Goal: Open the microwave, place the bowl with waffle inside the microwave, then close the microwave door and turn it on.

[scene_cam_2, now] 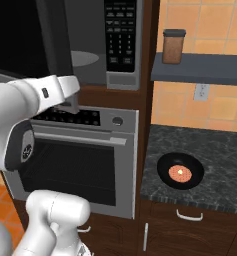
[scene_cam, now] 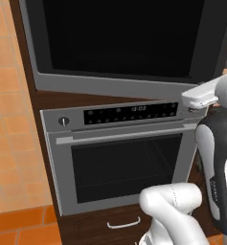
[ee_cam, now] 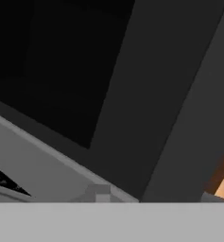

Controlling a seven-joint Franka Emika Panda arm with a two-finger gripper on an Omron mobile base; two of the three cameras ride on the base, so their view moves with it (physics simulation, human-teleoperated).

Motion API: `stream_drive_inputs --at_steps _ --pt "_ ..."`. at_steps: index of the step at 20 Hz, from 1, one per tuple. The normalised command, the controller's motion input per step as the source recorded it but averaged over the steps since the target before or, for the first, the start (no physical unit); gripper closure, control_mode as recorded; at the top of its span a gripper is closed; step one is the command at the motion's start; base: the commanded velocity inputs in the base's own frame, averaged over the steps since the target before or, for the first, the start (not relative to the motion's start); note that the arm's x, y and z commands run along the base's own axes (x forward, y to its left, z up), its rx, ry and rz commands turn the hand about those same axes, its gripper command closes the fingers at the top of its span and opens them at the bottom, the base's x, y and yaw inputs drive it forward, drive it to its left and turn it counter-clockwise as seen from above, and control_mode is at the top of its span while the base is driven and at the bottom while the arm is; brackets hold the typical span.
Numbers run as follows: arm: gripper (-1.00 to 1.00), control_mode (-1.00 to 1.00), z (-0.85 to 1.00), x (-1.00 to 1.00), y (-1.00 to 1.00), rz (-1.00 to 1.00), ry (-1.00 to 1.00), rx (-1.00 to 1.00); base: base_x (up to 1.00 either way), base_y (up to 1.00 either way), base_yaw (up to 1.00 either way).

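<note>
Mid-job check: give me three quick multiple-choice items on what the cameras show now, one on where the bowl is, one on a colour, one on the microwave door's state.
1. Where is the bowl?
A. on the dark counter right of the oven
B. on the microwave turntable
C. on the wall shelf

2. What colour is the bowl?
A. white
B. glossy black
C. red

3. How does the microwave door stand?
A. shut flush
C. taken off
B. swung open

Key:
1 A: in the right base view it sits on the counter, the waffle in it.
2 B: black rim around the orange-brown disc.
3 B: the microwave shows its grey cavity and turntable beside the keypad.
</note>
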Motion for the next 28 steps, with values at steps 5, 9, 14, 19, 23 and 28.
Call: stream_drive_inputs --at_steps 5,9,14,19,23,28 --pt "1.00 -1.00 -0.03 -0.93 1.00 0.00 -0.09 -0.32 0.00 0.00 0.00" --pt "1.00 -1.00 0.00 -0.76 1.00 0.00 0.05 -0.35 0.00 0.00 0.00" --pt "-1.00 -1.00 0.00 -0.78 1.00 0.00 0.12 -0.31 0.00 0.00 0.00" --pt "-1.00 -1.00 -0.17 -1.00 0.28 0.02 0.16 -0.06 0.00 0.00 0.00" --pt "-1.00 -1.00 -0.24 -1.00 -0.83 0.00 0.12 0.17 0.00 0.00 0.00" --pt "-1.00 -1.00 0.03 -0.73 -1.00 0.01 0.22 0.41 0.00 0.00 0.00"
